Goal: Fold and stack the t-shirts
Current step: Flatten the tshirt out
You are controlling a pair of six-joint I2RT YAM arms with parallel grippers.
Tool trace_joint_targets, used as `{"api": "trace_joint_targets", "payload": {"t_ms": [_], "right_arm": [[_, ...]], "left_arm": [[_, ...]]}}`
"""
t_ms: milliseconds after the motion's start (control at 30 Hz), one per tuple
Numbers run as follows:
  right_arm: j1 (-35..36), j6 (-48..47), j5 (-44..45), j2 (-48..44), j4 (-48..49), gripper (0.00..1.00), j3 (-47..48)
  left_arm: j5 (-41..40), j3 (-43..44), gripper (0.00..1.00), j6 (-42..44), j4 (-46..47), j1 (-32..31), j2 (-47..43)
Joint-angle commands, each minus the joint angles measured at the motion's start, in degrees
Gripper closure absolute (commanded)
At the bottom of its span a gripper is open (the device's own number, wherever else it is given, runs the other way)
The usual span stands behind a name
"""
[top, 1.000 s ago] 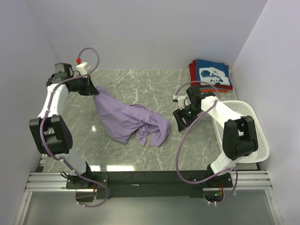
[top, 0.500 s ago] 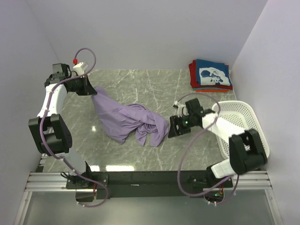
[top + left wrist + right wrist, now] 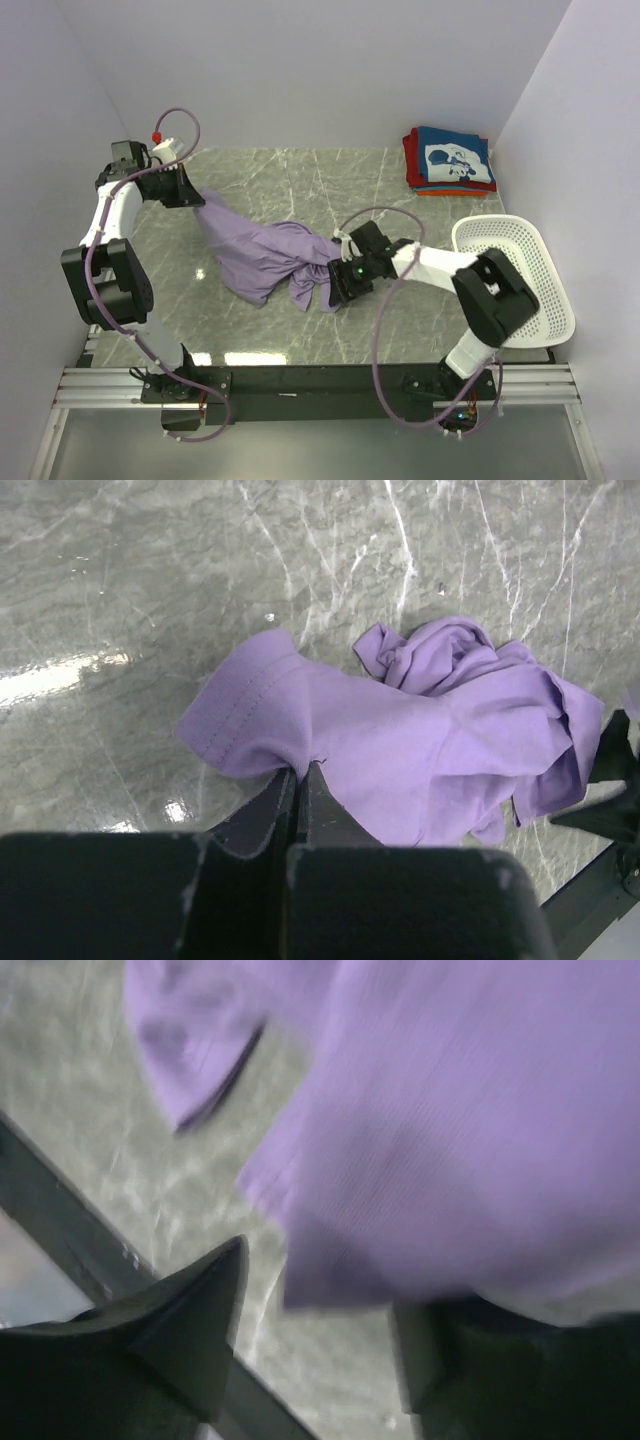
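A crumpled lavender t-shirt (image 3: 270, 255) lies mid-table, stretched up to the left. My left gripper (image 3: 196, 196) is shut on its edge, the cloth (image 3: 400, 740) pinched between the fingertips and spreading away from them. My right gripper (image 3: 340, 283) is open, low at the shirt's right end; the cloth's edge (image 3: 420, 1160) hangs over the gap between its fingers, one finger (image 3: 190, 1320) left of it and the other under the cloth. A folded stack, navy t-shirt with white print (image 3: 455, 160) on top of red and orange ones, sits at the back right.
A white perforated basket (image 3: 520, 275) stands at the right edge, beside my right arm. Walls close in the left, back and right sides of the grey marbled table (image 3: 300, 185). A black rail (image 3: 320, 380) runs along the near edge.
My right gripper has swung left and down from beside the basket to the shirt's right end. The left gripper keeps its hold, barely moved.
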Motion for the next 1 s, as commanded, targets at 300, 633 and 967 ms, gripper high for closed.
{"api": "trace_joint_targets", "payload": {"t_ms": [300, 633, 967], "right_arm": [[-7.2, -16.5, 10.4, 6.2, -16.4, 1.00, 16.5], [-13.4, -25.1, 5.9, 15.7, -27.1, 0.50, 32.7], [-21.9, -11.2, -3.2, 9.8, -12.5, 0.44, 18.8]], "left_arm": [[0.8, 0.3, 0.99, 3.4, -1.4, 6.2, -1.7], [3.7, -0.9, 0.99, 1.6, 0.2, 7.4, 0.7], [3.9, -1.5, 0.99, 2.1, 0.5, 7.3, 0.1]]}}
